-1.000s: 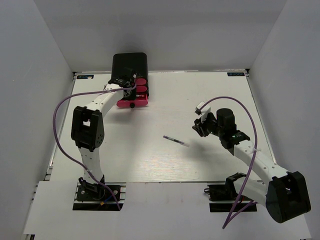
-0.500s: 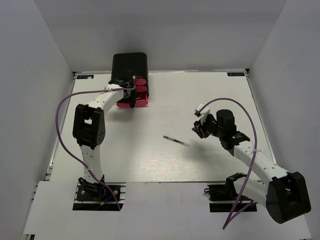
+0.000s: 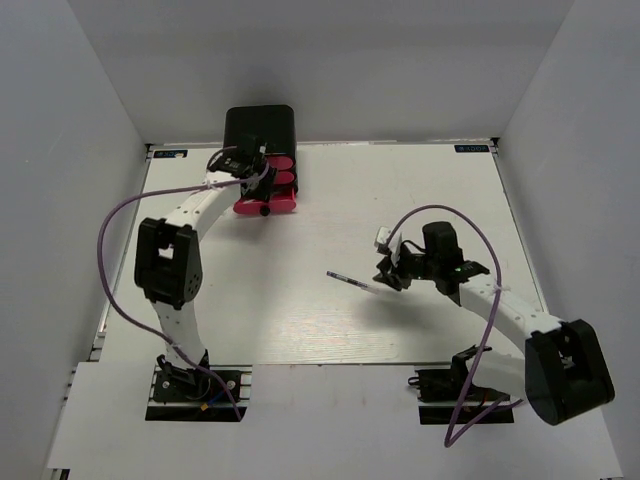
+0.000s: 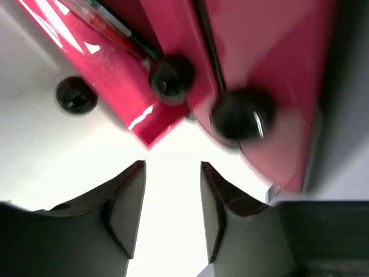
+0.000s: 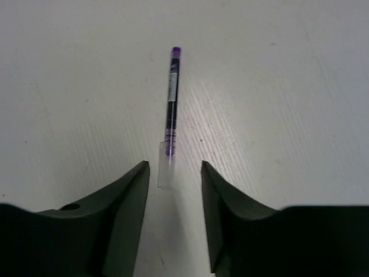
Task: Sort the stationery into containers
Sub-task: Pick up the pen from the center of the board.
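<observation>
With pick-up in hand near the overhead frame's centre, the right tool (image 5: 173, 168), parted and empty, frames the pen (image 5: 171, 104) on the worktop (image 5: 288, 86) and must lower and close, while the left tool (image 4: 172, 170), half open and apparently empty, faces the pink drawers (image 4: 124, 92) at upper left.

Pink drawers (image 4: 271, 52) with glossy black round knobs (image 4: 242, 113) in a glossy black box (image 3: 258, 125); pen (image 5: 170, 109) dark-barrelled, purple-ended, clear-capped; surface (image 3: 300, 320) plain white.
</observation>
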Robot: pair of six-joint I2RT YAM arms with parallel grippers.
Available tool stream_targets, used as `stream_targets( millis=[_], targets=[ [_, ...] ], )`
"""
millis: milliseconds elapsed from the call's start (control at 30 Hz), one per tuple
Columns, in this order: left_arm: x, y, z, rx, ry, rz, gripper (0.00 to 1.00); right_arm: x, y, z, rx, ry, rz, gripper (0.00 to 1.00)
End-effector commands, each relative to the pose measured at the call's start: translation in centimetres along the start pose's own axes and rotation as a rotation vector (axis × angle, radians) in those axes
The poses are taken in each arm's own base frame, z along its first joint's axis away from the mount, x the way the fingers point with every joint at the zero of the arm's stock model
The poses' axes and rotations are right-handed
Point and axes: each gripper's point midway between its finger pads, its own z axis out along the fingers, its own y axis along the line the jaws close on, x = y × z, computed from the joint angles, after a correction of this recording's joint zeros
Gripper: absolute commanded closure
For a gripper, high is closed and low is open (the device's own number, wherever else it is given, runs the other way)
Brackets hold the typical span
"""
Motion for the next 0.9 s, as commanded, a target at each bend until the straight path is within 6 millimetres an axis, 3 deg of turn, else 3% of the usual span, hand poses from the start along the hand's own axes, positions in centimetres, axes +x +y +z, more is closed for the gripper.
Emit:
stream_targets(
  millis=[0, 67, 133, 167, 200, 233, 267, 400, 433, 467, 533, 600, 633, 800, 867],
  targets=[
    [0.3, -0.2, -5.4, 0.163, 0.052, 0.234, 0.44, -0.7, 1.3, 1.6, -0.146, -0.021, -0.066, 0.51],
    [1.0, 3.2, -7.2, 0.170, 0.105, 0.367, 0.30, -0.3, 0.8, 2.4, -0.163, 0.027, -0.063, 0.41],
    [0.7, 5.9, -8.4, 0.149, 0.107, 0.440, 0.17, 1.1, 1.4, 3.1, -0.215, 0.098, -0.042, 0.21],
    [0.8, 8.9, -8.1, 0.106, 0.107, 0.506, 0.14, 1.0, 0.4, 3.6, -0.209, 0.127, -0.035, 0.17],
    [0.3, 9.0, -10.3, 0.156, 0.090, 0.520, 0.12, 1.2, 0.6, 4.0, -0.219, 0.143, -0.025, 0.11],
    [0.0, 9.9, -10.9, 0.158, 0.074, 0.518, 0.06, 2.0, 0.2, 4.6, -0.209, 0.178, 0.002, 0.11],
    [0.0, 12.5, -10.7, 0.127, 0.083, 0.536, 0.06, 1.5, -0.4, 5.2, -0.185, 0.165, 0.008, 0.11],
    [-0.9, 15.9, -14.0, 0.175, 0.047, 0.540, 0.02, 1.4, -0.9, 6.6, -0.151, 0.204, 0.013, 0.16],
    [-1.4, 17.2, -15.0, 0.181, 0.038, 0.530, 0.02, 2.4, -0.8, 7.1, -0.160, 0.234, 0.028, 0.17],
    [-1.7, 17.9, -15.3, 0.181, 0.026, 0.529, 0.02, 1.8, -1.4, 7.4, -0.148, 0.241, 0.017, 0.19],
    [-1.8, 20.2, -15.6, 0.148, 0.025, 0.513, 0.02, 2.6, -0.8, 8.0, -0.174, 0.275, 0.031, 0.23],
    [-1.7, 21.1, -16.6, 0.171, 0.027, 0.483, 0.02, 2.4, -0.9, 8.5, -0.164, 0.286, 0.018, 0.25],
    [-1.6, 22.3, -16.3, 0.150, 0.034, 0.476, 0.02, 2.2, -1.0, 8.6, -0.157, 0.284, 0.011, 0.27],
    [-1.5, 24.4, -16.7, 0.148, 0.037, 0.444, 0.02, 3.4, -0.5, 9.3, -0.129, 0.357, -0.028, 0.38],
    [-1.5, 24.6, -16.8, 0.145, 0.038, 0.435, 0.02, 3.8, -0.1, 9.3, -0.134, 0.378, -0.033, 0.50]
  ],
)
